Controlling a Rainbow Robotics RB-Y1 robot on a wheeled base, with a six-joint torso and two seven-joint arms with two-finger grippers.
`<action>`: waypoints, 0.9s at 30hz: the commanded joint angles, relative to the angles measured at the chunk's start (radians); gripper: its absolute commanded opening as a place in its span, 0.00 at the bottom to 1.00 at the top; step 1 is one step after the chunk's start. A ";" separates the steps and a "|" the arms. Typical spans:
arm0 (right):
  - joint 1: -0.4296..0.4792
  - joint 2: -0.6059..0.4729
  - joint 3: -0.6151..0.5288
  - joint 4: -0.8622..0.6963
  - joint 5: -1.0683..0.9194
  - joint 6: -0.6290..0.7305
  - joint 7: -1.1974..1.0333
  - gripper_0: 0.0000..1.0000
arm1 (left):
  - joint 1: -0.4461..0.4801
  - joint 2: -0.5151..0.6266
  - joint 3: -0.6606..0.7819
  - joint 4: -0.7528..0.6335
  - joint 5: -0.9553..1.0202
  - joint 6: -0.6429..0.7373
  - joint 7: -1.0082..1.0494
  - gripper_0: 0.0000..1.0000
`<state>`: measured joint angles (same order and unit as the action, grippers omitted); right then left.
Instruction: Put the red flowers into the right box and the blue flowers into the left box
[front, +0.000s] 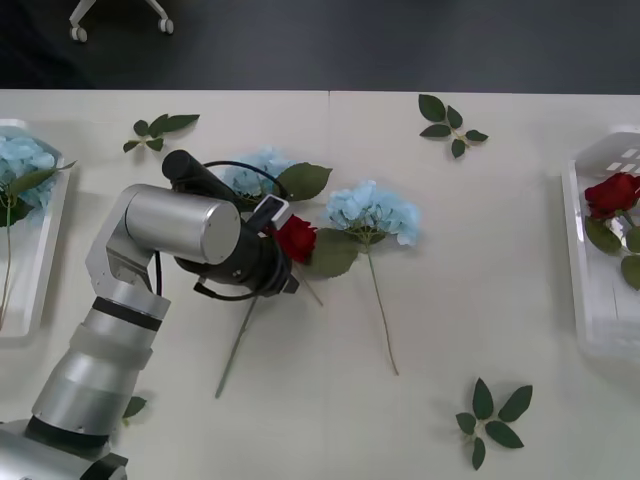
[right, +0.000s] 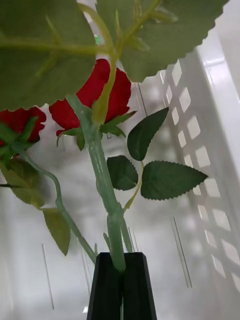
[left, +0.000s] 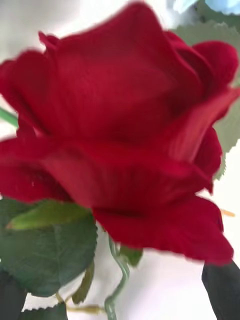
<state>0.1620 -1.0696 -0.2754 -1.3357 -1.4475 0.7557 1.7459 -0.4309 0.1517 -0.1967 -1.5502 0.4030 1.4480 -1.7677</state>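
The left end effector (front: 287, 240) sits over a deep-red fake rose (front: 297, 237) mid-worktop (front: 450, 300), fingers apart. The right end effector (right: 119, 287) pinches another red rose's green stem (right: 102, 180) inside the white slotted box (right: 200, 150)

Brushed, satin-finish metal sleeves the left arm (front: 185, 225) above a matt, pale tabletop (front: 450, 320). The red flowers (left: 120, 140) show soft, cloth-like petals (leaves finely veined, stems smooth plastic), while the right box (right: 210, 150) is glossy white perforated plastic.
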 joint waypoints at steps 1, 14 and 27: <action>-0.025 0.007 0.019 0.018 0.019 -0.018 -0.017 0.00 | -0.022 -0.003 -0.001 -0.018 -0.016 -0.012 0.040 0.89; -0.024 0.008 0.028 0.000 0.124 -0.018 0.001 0.57 | -0.020 -0.008 -0.001 -0.016 -0.044 -0.011 0.044 0.00; -0.024 0.008 0.030 0.000 0.134 -0.018 0.012 0.62 | -0.019 -0.006 0.025 -0.097 0.050 -0.015 0.040 0.00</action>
<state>0.1257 -1.0695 -0.2288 -1.3154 -1.3237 0.7386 1.7461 -0.4315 0.1517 -0.1957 -1.5766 0.4144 1.4431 -1.7677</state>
